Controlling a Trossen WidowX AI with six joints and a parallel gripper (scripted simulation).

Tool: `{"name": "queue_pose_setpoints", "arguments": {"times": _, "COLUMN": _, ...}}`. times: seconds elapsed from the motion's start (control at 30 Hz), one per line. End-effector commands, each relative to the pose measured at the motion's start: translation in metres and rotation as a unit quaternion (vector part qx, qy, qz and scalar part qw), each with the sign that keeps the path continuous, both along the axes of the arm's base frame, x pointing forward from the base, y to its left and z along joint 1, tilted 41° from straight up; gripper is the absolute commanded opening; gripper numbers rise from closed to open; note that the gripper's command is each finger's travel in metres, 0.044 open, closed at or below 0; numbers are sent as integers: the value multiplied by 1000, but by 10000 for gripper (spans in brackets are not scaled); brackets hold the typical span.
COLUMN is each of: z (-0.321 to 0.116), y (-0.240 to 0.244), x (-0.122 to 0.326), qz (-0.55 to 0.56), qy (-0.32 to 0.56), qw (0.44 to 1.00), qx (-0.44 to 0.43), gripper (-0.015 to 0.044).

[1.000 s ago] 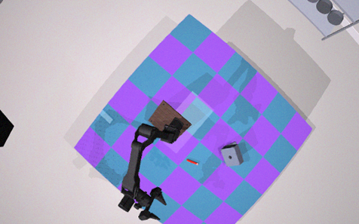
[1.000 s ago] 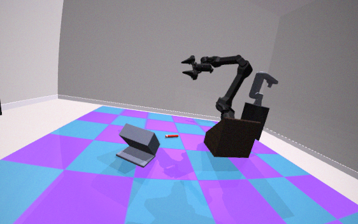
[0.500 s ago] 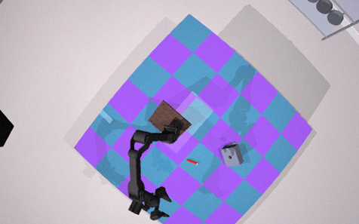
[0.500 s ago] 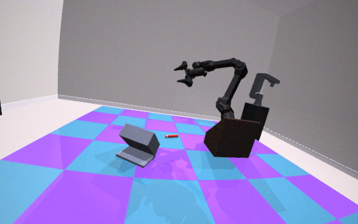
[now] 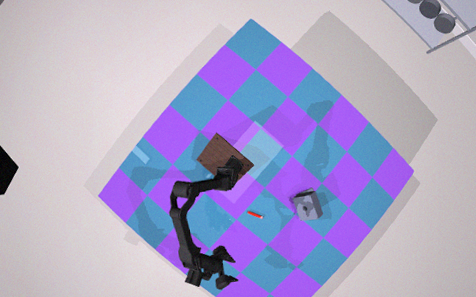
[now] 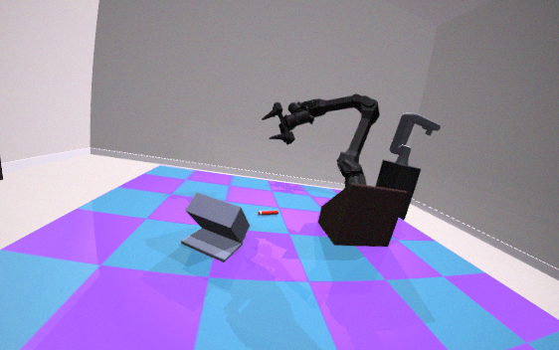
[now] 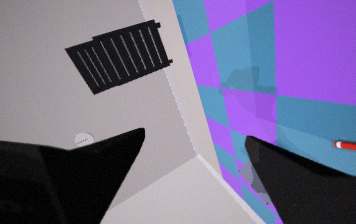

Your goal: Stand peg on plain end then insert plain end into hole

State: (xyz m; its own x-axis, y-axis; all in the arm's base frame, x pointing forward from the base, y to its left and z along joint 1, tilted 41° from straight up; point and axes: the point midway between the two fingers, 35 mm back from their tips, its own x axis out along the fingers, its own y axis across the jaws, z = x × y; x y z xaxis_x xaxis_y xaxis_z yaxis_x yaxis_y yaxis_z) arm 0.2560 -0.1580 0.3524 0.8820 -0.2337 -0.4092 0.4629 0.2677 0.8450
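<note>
The red peg [image 5: 254, 214] [image 6: 270, 213] [image 7: 348, 146] lies on its side on the checkered table, its white band near the end toward the panel. The grey sloped panel [image 5: 314, 201] [image 6: 215, 213] stands on a flat foot beyond the peg; its round hole [image 5: 305, 208] shows in the top view, while the exterior camera sees it from behind. My gripper [image 5: 236, 270] [image 6: 267, 128] [image 7: 193, 136] is open and empty, high in the air to one side of the peg and well away from it. In the wrist view the peg is at the right edge, beyond the right finger.
The arm rises from a brown-topped pedestal [image 5: 217, 150] [image 6: 365, 219]. A black box [image 6: 398, 181] with a grey bent fixture stands behind it in the exterior view. A rack with several dark cylinders is far off at the upper right of the top view. A black slatted grille [image 7: 122, 55] shows in the wrist view.
</note>
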Motion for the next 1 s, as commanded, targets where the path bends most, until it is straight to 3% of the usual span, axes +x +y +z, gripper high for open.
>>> {"name": "queue_pose_setpoints", "arguments": {"times": 0.0, "z": -21, "y": -4, "x": 10, "qz": 13, "qy": 38, "qw": 999, "qx": -21, "gripper": 440}}
{"name": "queue_pose_setpoints", "arguments": {"times": 0.5, "z": -86, "y": -10, "x": 35, "qz": 65, "qy": 170, "qw": 977, "qx": -111, "gripper": 440}}
{"name": "queue_pose_setpoints", "arguments": {"times": 0.97, "z": -149, "y": -11, "x": 46, "qz": 128, "qy": 308, "qw": 920, "qx": -207, "gripper": 440}}
